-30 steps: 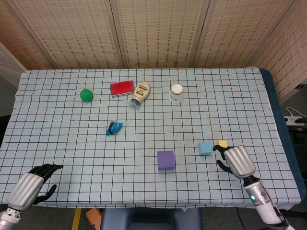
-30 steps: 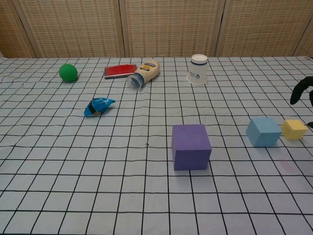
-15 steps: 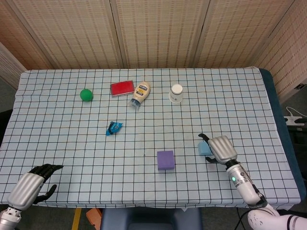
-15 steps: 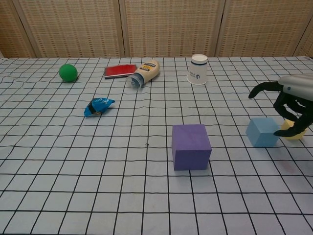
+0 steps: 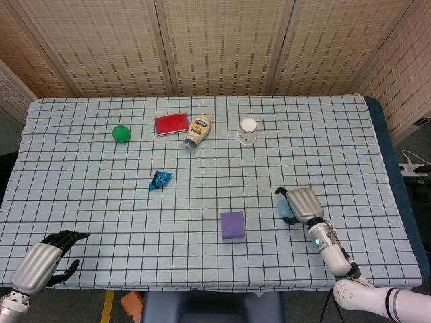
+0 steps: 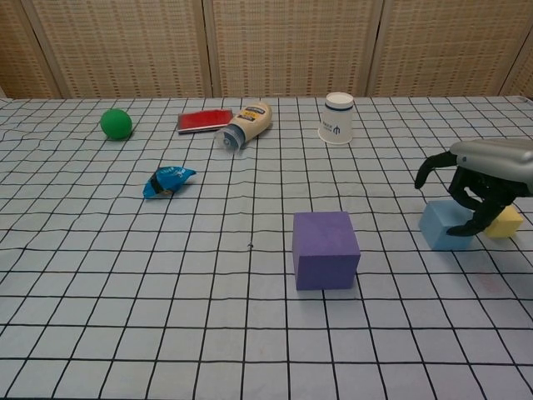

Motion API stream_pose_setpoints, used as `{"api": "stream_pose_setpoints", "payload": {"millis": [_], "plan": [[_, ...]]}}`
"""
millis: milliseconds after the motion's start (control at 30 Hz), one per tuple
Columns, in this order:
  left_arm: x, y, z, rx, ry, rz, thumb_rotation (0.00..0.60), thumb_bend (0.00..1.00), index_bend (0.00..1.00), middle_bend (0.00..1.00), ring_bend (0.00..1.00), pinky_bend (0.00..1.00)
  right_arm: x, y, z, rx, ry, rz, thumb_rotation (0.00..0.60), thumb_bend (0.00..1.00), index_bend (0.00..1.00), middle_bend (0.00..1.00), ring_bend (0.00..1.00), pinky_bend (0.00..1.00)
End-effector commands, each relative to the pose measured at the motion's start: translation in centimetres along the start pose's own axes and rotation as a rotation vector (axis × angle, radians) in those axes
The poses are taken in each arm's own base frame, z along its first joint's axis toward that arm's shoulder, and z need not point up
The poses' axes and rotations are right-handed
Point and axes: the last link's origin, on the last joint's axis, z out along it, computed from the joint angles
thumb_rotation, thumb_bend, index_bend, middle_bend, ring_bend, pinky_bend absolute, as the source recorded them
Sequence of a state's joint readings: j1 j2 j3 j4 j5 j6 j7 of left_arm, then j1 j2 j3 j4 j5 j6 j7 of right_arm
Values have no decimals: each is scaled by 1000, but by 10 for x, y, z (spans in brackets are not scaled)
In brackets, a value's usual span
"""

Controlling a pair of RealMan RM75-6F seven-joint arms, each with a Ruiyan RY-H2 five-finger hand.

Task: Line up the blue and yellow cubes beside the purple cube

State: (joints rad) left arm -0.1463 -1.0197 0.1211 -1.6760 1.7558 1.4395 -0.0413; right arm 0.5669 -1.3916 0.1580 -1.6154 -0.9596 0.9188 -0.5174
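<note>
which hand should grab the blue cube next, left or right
Right. The right hand hovers directly over the blue cube, while the left hand sits at the table's opposite near corner.

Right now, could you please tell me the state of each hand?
Left hand: holds nothing, fingers loosely curled and apart, at the near table edge.
Right hand: fingers arched over the blue cube; a grip cannot be told.

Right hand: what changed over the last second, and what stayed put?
The right hand moved left from beside the yellow cube to over the blue cube, fingers around it, grip unclear. Both cubes, the purple cube and left hand stayed put.
</note>
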Motion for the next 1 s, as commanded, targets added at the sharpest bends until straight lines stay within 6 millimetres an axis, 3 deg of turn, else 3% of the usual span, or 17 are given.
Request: {"api": "stream_pose_setpoints", "payload": {"millis": [33,533,800,1000], "plan": [[0,0,0,0,0,0,600,427,243,291,226,329,-2,2,4,-14,8,-5,600,90,285,802,836,970],[-1,0,0,0,-5,-1,600,427,251,296,226,329,-19,15,12,-49,-29,7,600,90,319,811,849,978],[-1,0,0,-2,-8,-4,600,426,252,296,226,330,-21,11,13,-28,23,42,600,90,577,834,873,1000],[-1,1,0,-3,-11,-6,600,426,252,297,226,331,-14,-3,4,28,49,60,600,90,628,836,876,1000]]}}
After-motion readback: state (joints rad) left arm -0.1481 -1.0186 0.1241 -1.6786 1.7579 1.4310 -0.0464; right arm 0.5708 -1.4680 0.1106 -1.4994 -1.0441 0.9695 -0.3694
